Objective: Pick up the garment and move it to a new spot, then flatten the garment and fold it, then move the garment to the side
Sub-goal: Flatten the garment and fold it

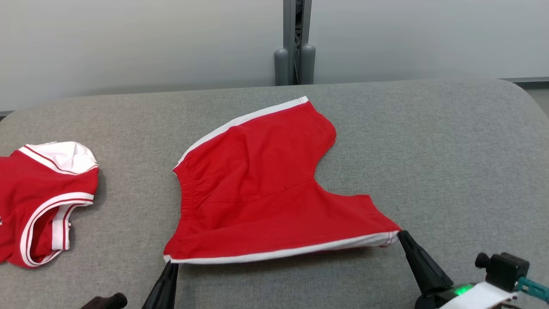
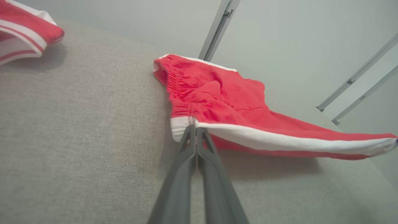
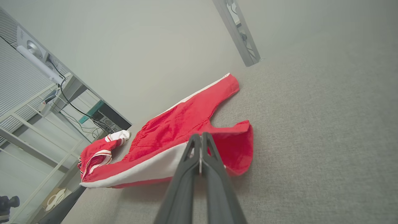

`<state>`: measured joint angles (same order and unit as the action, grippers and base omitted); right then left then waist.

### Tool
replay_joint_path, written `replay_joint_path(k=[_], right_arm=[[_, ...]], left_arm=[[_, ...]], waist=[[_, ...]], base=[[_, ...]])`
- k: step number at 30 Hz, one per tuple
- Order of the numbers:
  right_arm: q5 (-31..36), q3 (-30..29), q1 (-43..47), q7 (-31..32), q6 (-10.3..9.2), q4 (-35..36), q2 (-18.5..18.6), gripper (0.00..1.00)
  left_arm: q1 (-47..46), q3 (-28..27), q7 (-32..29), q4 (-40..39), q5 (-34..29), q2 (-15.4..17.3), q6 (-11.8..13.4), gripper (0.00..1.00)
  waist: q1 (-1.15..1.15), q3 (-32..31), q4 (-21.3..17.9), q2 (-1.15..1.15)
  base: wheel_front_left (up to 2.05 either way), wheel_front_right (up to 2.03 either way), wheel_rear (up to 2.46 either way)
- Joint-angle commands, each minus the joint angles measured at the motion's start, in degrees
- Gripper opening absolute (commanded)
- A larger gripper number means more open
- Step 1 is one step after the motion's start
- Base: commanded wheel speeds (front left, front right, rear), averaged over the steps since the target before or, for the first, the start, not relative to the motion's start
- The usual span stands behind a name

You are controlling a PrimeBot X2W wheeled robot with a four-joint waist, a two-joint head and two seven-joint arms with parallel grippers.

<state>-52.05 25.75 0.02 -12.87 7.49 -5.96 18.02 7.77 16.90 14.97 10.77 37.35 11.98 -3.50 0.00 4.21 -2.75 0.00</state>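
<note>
**Near Edge of Garment Held Taut at Both Corners**

The left fingers (image 1: pixel 171 266) enter the head view at 7 o'clock and are clenched on the waistband corner of the garment (image 1: pixel 257 189). The right fingers (image 1: pixel 403 237) enter at 5 o'clock and are clenched on the leg-hem corner of the same white-striped side. Each wrist view shows cloth pinched between closed tips.

The garment is a pair of red shorts at the centre of the worktop (image 1: pixel 450 163). The striped edge between the two grips runs straight and sits slightly raised, with a shadow beneath it. The rest of the cloth lies on the surface, and the free leg points toward 12 o'clock. This two-corner hold probably serves to keep the edge taut, so that the cloth can be drawn flat or carried over as one fold line without bunching.

Clearances:
- 3 o'clock: bare worktop out to the rounded corner. This is the widest open room.
- 9 o'clock: a second garment (image 1: pixel 47 201), red and white, well apart from the shorts. It limits travel on that side.
- 12 o'clock: the free leg stops short of the far edge. An upright post (image 1: pixel 296 43) stands beyond that edge.
</note>
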Motion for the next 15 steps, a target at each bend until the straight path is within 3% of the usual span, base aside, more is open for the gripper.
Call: replay_joint_path(k=[1, 7, 15], right_arm=[[0.82, -0.48, -1.36, -0.14, 0.01, 0.43, 0.04, 0.0], [2.31, 0.0, -7.75, -0.39, 0.01, -0.23, -0.18, 0.0], [3.19, 1.33, -20.73, -2.0, 0.01, -7.66, -0.68, 0.0]], left_arm=[[-1.6, -0.04, 0.18, -0.13, -0.64, 0.15, -0.41, 0.0], [-6.15, 0.04, 0.2, -0.46, -2.73, 0.52, -1.08, 0.0], [-16.94, -0.6, -0.42, 4.57, -2.45, 1.03, -2.05, 0.0]], waist=[[0.0, 0.31, 0.15, 0.0], [0.0, 1.69, 0.75, 0.0], [0.0, 3.62, 2.0, 0.0]], base=[[0.0, 0.0, 0.0], [0.0, 0.0, 0.0], [0.0, 0.0, 0.0]])
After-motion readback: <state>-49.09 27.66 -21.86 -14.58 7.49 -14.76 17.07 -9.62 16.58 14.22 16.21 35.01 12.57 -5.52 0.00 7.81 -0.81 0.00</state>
